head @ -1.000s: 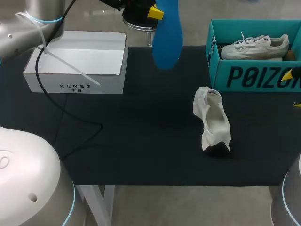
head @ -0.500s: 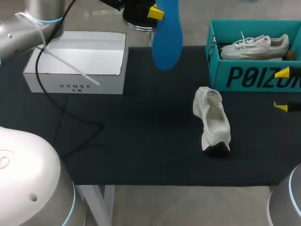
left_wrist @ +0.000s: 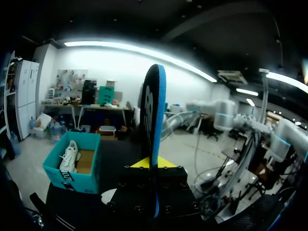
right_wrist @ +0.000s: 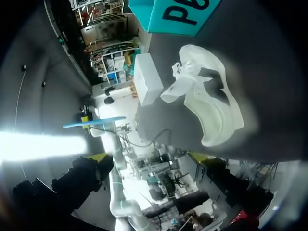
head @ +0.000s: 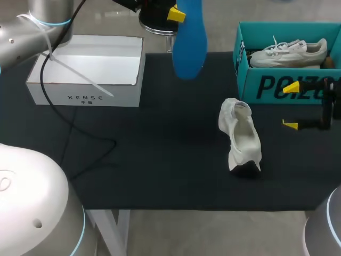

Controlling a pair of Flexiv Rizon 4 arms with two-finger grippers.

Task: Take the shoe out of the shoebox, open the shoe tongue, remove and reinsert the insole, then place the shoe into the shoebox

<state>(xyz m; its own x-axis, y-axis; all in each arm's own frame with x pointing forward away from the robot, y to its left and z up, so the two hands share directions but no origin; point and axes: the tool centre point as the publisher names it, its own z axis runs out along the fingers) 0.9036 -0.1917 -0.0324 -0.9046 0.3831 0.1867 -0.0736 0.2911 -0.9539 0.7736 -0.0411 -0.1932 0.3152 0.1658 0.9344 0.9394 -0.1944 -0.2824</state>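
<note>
Table (head: 176, 170), seen from the robot's side. The shoebox (head: 266, 88) stands at the far right corner, with a second shoe (head: 287, 52) lying inside it. The other box (head: 85, 97) stands at the far left corner, well apart from the shoebox. The shoe (head: 241, 136) lies right of the middle, in front of the shoebox and apart from it. The right gripper (head: 290, 106), fingers apart, is by the right edge, between shoebox and shoe. The left gripper (head: 173, 13) holds the insole (head: 189, 40) above the middle of the far edge. A cable (head: 80, 160) runs across the left part.
</note>
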